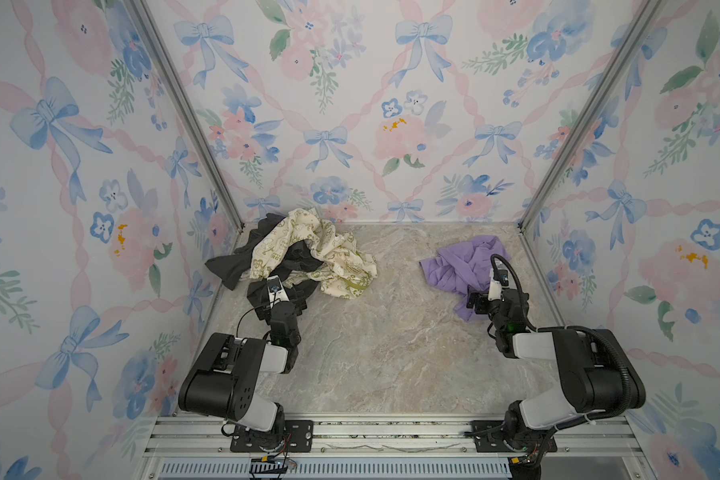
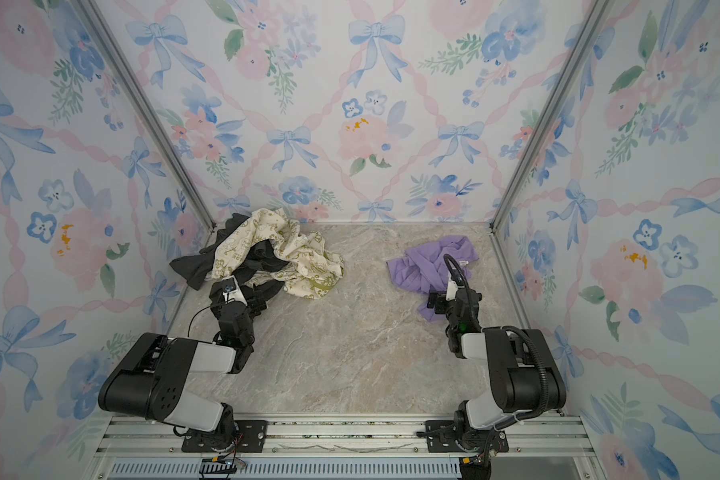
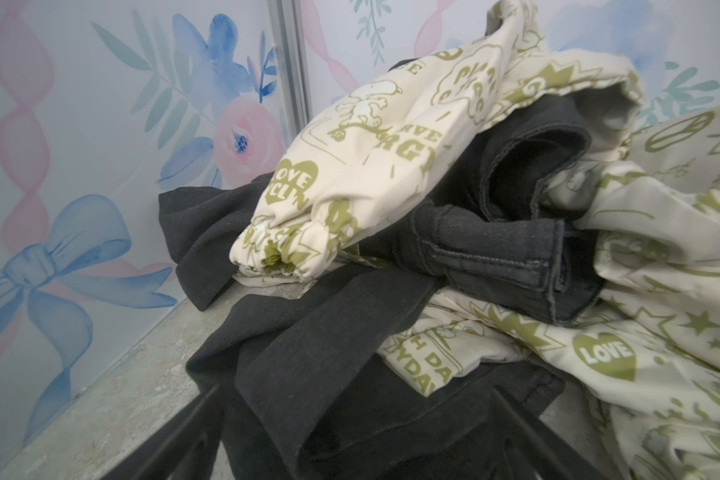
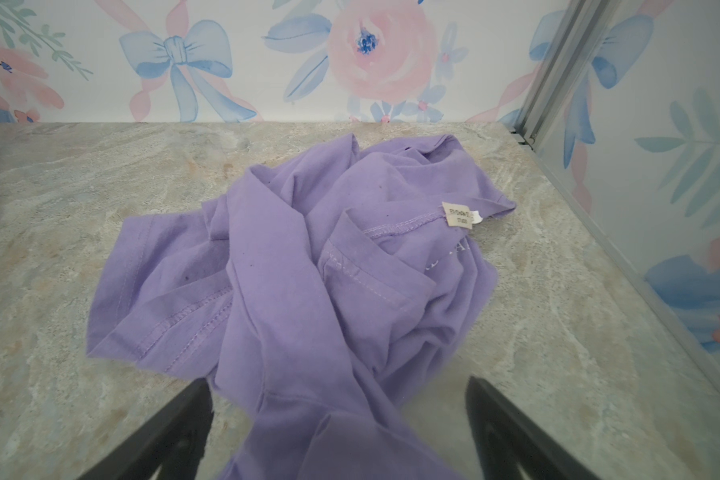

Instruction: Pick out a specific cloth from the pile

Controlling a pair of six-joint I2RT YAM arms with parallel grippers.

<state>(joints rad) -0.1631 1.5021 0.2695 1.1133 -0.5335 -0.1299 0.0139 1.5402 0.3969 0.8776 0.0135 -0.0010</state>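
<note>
Right gripper (image 4: 337,386) spread astride the cloth (image 4: 308,266), apart from the pile (image 1: 333,249); left gripper (image 3: 358,399) spread too. I might snag it retreating.

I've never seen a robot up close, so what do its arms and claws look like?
Two chunky jointed arms, black with pale grey shells, on black base plates. The left arm carries a thin black wire, the right arm a ribbed black hose. The left claw and right claw each have two flat black fingers.
</note>
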